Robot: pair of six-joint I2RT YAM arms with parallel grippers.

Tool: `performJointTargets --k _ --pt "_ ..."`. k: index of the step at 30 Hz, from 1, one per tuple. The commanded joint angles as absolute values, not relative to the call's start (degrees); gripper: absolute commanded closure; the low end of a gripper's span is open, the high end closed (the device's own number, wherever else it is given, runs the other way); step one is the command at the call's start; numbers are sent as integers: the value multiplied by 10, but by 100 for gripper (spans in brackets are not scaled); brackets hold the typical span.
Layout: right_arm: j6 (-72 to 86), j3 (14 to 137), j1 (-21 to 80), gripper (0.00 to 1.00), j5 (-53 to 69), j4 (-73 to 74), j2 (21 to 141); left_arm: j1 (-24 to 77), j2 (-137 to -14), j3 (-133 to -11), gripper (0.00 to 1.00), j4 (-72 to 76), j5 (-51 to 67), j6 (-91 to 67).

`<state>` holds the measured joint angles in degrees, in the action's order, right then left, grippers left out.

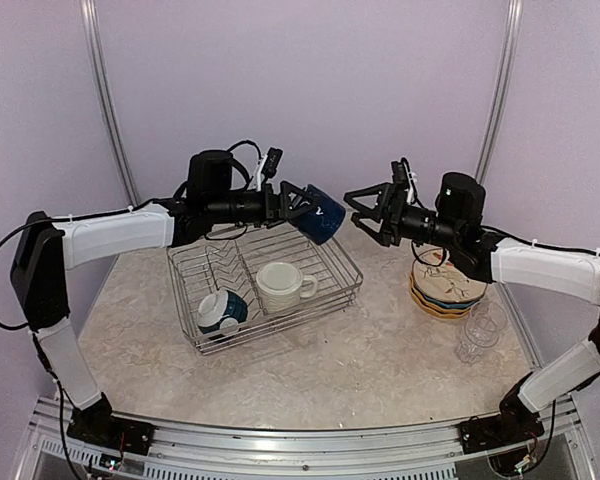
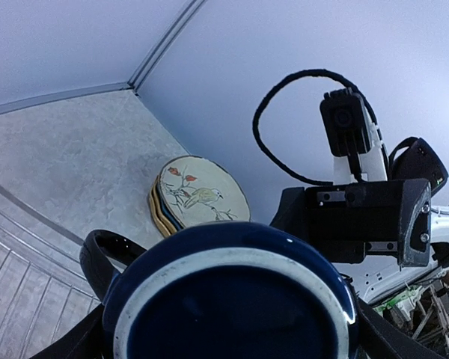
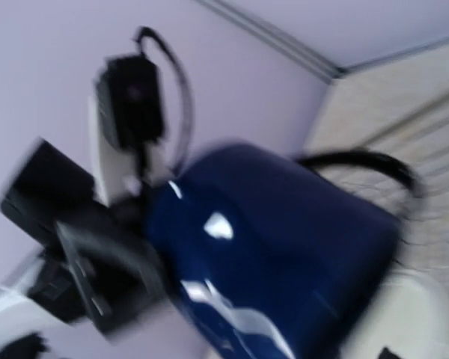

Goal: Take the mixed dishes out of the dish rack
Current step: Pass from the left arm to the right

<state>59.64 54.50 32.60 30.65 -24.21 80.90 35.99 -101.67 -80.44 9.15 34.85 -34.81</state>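
- The left tool (image 1: 298, 205) grips the navy mug (image 1: 320, 215) and holds it in the air above the far edge of the dish rack (image 1: 270, 330), at the middle of the top view.
- The right tool (image 1: 358, 212) stands open just to the frame-right of the mug. It points at the mug, is apart from it and is at about the same height.
- The mug lies tilted, roughly along the line between the two tools, so a hand-over looks likely. The right tool would have to close in leftward along that line.
- A cream mug (image 1: 280, 285) and a teal-and-white mug (image 1: 220, 312) sit in the rack. The plate stack (image 1: 445, 290) and clear glasses (image 1: 477, 335) are on the desk (image 1: 380, 360) at right.
- The right wrist view is blurred and the mug (image 3: 269, 254) covers the middle of it, so the gap is unreadable there.
- In the left wrist view the mug (image 2: 232, 299) hides the right tool's tips, and I cannot tell which end of the mug faces them.
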Motion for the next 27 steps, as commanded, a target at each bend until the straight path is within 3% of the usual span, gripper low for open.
performJointTargets --k 1,7,12,22,25,27 --pt "666 540 345 15 339 -349 823 396 -998 -799 83 251 349 -291" --pt "705 523 357 20 344 -402 817 407 -1019 -775 83 354 368 -316" --pt "707 520 357 32 346 -402 799 407 -1034 -768 83 402 397 -330" --pt "687 509 359 81 341 -416 766 419 -1058 -790 80 374 444 -321" --pt "665 496 359 97 314 -390 746 419 -1056 -786 74 366 434 -320" --pt "648 495 359 100 302 -368 734 418 -1052 -778 65 360 425 -318"
